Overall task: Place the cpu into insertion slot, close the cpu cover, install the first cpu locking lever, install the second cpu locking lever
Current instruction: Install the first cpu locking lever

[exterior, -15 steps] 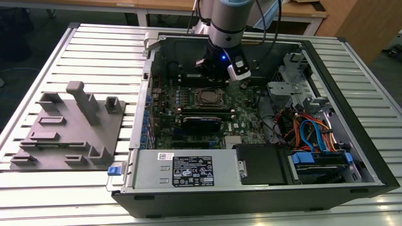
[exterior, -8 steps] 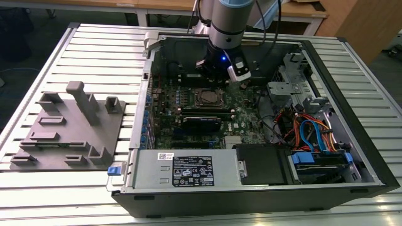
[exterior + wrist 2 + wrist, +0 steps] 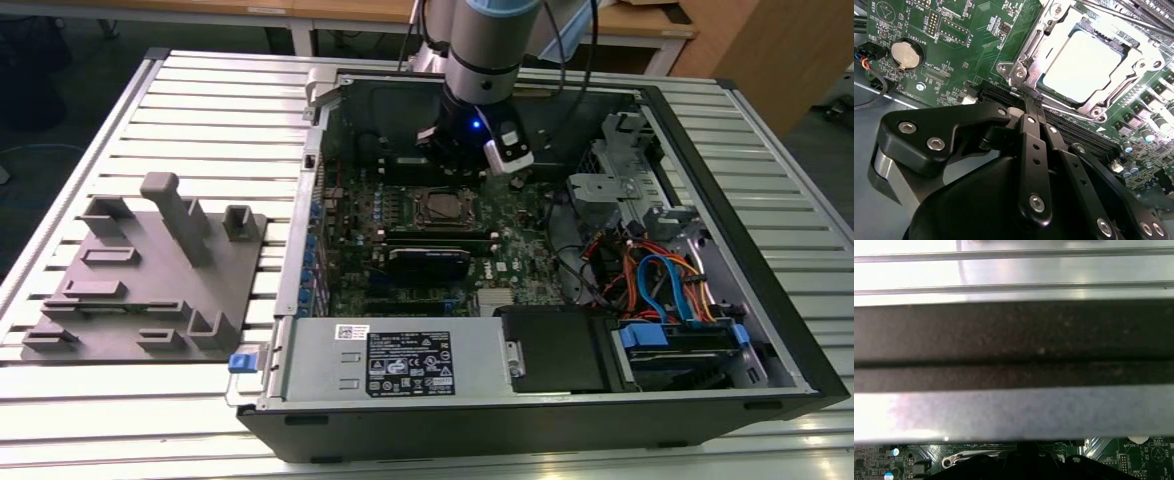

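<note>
The cpu (image 3: 1084, 65) lies flat in the insertion slot (image 3: 441, 207), its pale metal top showing through the window of the cpu cover (image 3: 1026, 47). The silver cover is folded down over it. My gripper (image 3: 1033, 100) is shut, its black fingers pressed together with nothing seen between them. The tips sit at the socket's near corner, right beside a small hooked metal lever end (image 3: 1015, 92). In the exterior view the arm (image 3: 481, 60) reaches down into the open case just behind the socket.
A black card (image 3: 427, 262) and a grey power supply (image 3: 400, 362) sit in front of the socket. Cables and drive bays (image 3: 667, 290) fill the exterior view's right. A grey fixture block (image 3: 147, 280) stands outside the case. The case wall (image 3: 1014, 340) is close to the wrist.
</note>
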